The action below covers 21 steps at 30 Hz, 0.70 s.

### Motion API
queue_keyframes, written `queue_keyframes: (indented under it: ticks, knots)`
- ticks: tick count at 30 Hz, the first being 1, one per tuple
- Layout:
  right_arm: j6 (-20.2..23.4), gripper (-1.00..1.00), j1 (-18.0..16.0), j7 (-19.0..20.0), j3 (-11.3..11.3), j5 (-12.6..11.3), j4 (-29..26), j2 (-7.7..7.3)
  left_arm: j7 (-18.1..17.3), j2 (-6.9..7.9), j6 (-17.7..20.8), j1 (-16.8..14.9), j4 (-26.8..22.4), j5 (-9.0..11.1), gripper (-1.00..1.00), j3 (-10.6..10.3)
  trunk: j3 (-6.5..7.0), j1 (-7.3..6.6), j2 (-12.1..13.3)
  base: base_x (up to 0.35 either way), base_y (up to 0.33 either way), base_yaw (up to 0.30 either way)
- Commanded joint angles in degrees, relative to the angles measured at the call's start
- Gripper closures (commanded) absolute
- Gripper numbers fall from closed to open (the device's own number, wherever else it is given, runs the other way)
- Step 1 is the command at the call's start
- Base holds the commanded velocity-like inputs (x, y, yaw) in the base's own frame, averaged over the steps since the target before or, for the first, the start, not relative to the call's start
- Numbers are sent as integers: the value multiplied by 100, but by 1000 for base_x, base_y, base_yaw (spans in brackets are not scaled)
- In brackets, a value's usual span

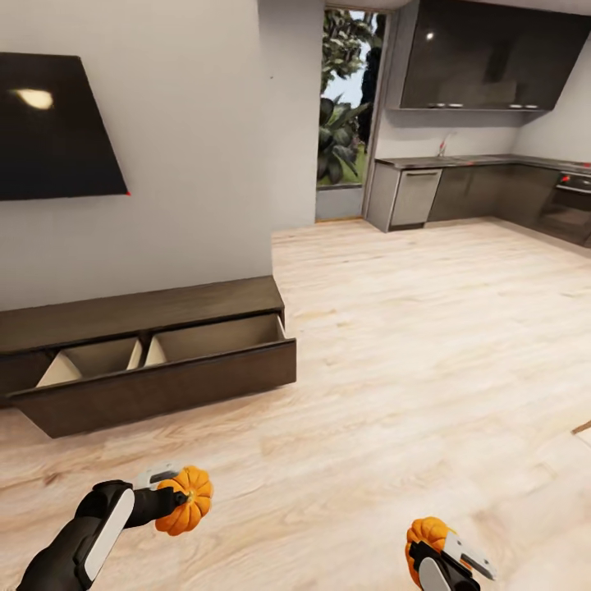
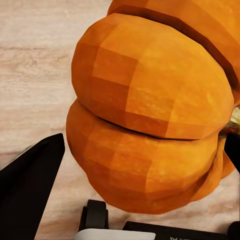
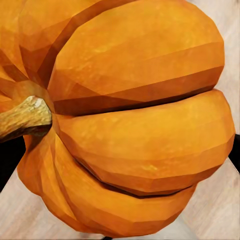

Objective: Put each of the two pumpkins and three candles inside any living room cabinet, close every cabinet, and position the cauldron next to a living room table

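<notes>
Gripping two pumpkins: left gripper point(image 1: 182, 495) one point(image 1: 187, 502), right gripper point(image 1: 435, 552) other point(image 1: 427, 533).

Pumpkins point(image 1: 190, 507) matt, faceted orange; cabinet point(image 1: 156, 386) dark wood-grain; floor point(image 1: 427, 345) pale wood.
</notes>
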Motion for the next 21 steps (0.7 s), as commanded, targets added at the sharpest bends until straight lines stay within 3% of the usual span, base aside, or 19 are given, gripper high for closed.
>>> queue_keyframes:
  ticks: [1, 13, 21]
  knots:
    - [26, 100, -3, -33, 9, -7, -9, -3, 56, 0, 28, -4, -11, 58, 100, -2, -7, 3, -3, 301, -219, 289]
    - [26, 100, -3, -28, 9, -6, -9, -4, 56, -4, 31, -4, -35, 58, 100, -14, -35, 3, -3, 264, -218, 289]
    - [26, 100, -3, -25, 9, -6, -9, -5, 56, -5, 31, -4, -41, 58, 100, -15, -54, 3, -3, 175, -56, 289]
